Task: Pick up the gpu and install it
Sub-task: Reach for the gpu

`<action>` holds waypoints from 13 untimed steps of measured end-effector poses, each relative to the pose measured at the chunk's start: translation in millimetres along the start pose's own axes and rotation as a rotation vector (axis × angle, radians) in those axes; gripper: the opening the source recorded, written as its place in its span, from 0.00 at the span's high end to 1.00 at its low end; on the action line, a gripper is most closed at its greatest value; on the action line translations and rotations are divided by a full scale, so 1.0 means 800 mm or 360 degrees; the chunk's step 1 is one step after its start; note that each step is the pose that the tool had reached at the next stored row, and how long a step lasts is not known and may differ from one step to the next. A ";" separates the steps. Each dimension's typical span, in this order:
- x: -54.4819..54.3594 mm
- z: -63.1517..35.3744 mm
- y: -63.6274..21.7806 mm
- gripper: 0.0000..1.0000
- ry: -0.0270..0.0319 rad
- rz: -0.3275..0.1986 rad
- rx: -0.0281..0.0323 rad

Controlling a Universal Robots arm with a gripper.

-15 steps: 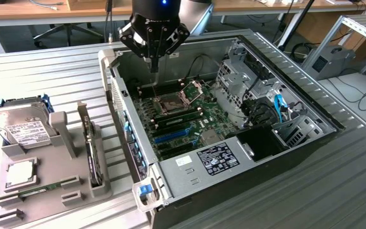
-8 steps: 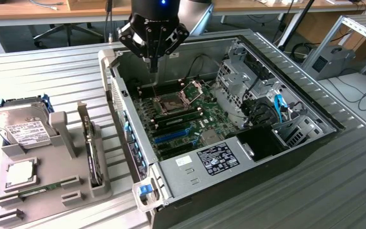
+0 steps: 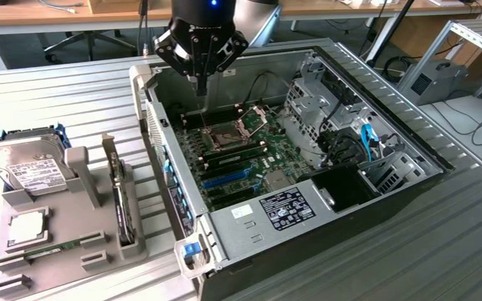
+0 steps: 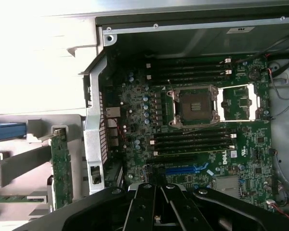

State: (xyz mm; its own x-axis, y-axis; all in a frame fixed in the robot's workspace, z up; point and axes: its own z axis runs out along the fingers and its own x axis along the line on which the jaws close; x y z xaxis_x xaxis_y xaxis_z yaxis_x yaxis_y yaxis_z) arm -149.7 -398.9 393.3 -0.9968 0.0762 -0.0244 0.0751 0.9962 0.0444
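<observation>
The gripper [image 3: 199, 83], closed on nothing, hangs over the motherboard [image 3: 243, 160]; descending here risks striking it, far from the gpu [image 3: 123, 204].

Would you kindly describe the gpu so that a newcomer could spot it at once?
Find the grey parts holder on the exterior view's left of the open computer case. The gpu stands on edge in the holder's slot nearest the case. Like the hard drive and RAM stick standing on edge beside it, it is an upright card.
</observation>
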 end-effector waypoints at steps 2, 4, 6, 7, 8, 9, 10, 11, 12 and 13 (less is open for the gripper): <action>0.000 0.000 0.000 0.89 0.00000 0.0000 0.00001; 0.002 0.000 0.000 0.89 0.00000 0.0000 0.00001; 0.002 0.000 0.000 0.89 0.00000 0.0000 0.00000; 0.003 0.000 0.000 0.89 -0.00001 0.0000 0.00001; 0.003 0.000 0.000 0.89 -0.00001 0.0000 0.00000; 0.003 0.000 0.000 0.89 0.00000 0.0000 0.00001; 0.004 0.000 0.000 0.89 0.00000 0.0000 0.00001; 0.004 0.000 0.000 0.89 0.00000 0.0000 0.00001; 0.004 0.000 0.000 0.89 -0.00001 0.0000 0.00000; 0.004 0.000 0.000 0.89 -0.00001 0.0000 0.00000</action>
State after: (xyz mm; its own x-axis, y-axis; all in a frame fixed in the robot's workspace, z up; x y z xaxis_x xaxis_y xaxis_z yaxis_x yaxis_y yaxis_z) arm -153.2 -398.9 393.3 -0.9968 0.0762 -0.0245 0.0751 0.9962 0.0444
